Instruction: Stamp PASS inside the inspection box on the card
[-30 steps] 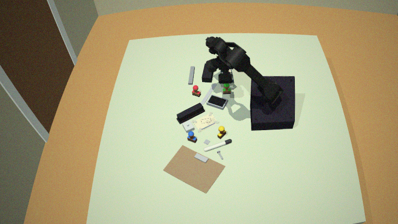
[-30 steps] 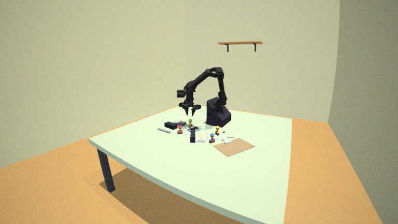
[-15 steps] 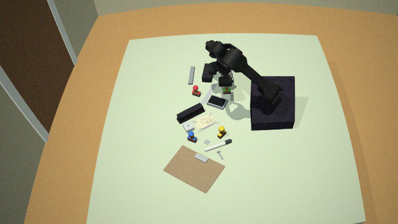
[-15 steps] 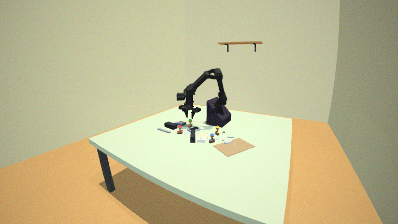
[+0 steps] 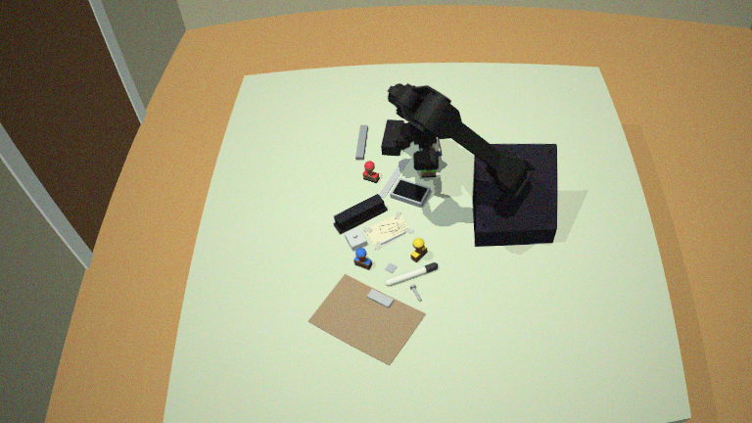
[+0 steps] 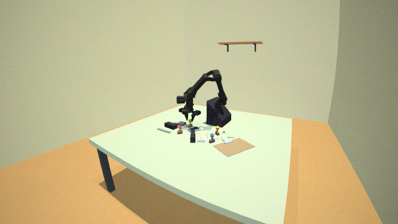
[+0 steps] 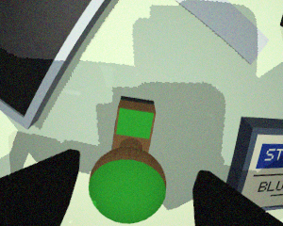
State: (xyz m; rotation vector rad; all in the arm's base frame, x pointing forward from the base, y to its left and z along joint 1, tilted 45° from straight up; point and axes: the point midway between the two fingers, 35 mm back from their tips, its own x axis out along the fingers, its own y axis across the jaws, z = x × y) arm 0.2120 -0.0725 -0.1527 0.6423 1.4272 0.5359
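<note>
My gripper (image 6: 189, 119) (image 7: 138, 171) is open above the green-knobbed stamp (image 6: 190, 123) (image 7: 127, 190). The stamp stands upright on its brown base, with its knob low between the fingertips in the wrist view. Nothing is gripped. Red (image 5: 369, 165) (image 6: 180, 127), blue (image 5: 360, 253) (image 6: 212, 136) and yellow (image 5: 418, 243) (image 6: 217, 128) stamps also stand on the bench. Their wording is not readable. The open dark ink pad (image 5: 410, 191) (image 7: 19, 52) lies beside the green stamp. The cream card (image 5: 386, 232) (image 6: 202, 135) is taped down; its box is too small to make out clearly.
A labelled stamp-pad case (image 7: 274, 165) is right of the stamp in the wrist view. Black blocks (image 5: 360, 213) (image 5: 392, 137), a pale strip (image 5: 390, 182), a grey bar (image 5: 361, 142), a marker (image 5: 410, 274), a screw (image 5: 415, 292) and a clipboard (image 5: 360, 324) (image 6: 235, 149) lie around.
</note>
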